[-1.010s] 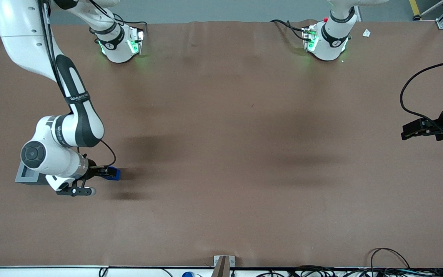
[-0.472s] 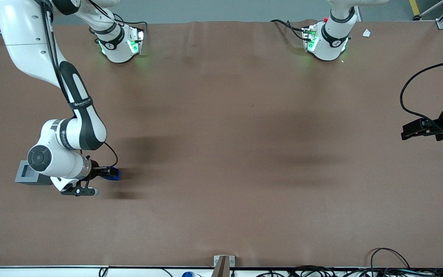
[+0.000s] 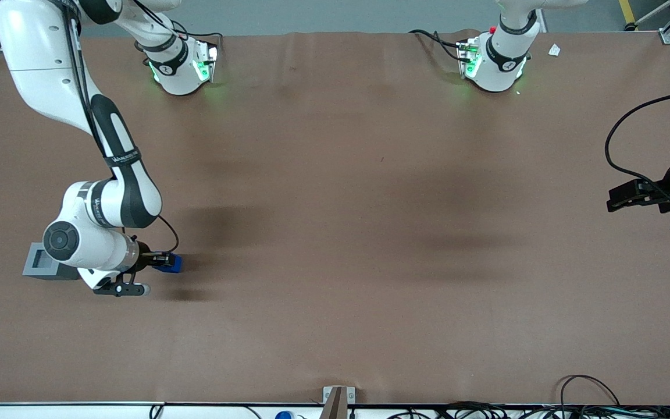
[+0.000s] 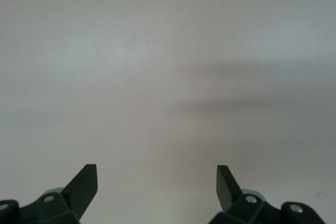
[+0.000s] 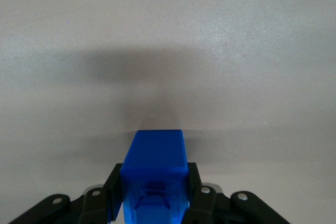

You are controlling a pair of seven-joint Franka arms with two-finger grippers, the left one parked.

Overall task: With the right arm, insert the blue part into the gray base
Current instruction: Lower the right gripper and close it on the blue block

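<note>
The blue part point(image 3: 171, 263) is clamped between the black fingers of my right gripper point(image 3: 163, 262), standing on the brown table near the working arm's end. In the right wrist view the blue part point(image 5: 155, 174) fills the gap between the two fingers point(image 5: 114, 188), which press on both its sides. The gray base point(image 3: 40, 265) sits on the table beside the gripper, partly covered by the white wrist of the right arm point(image 3: 88, 244); part of its top face shows.
The brown table point(image 3: 358, 233) stretches toward the parked arm's end. Both arm bases point(image 3: 181, 67) stand at the edge farthest from the front camera. Cables point(image 3: 579, 401) lie along the nearest edge.
The right arm's wrist has shifted slightly toward the parked arm's end, uncovering more of the gray base. The blue part is now gripped in almost the same spot.
</note>
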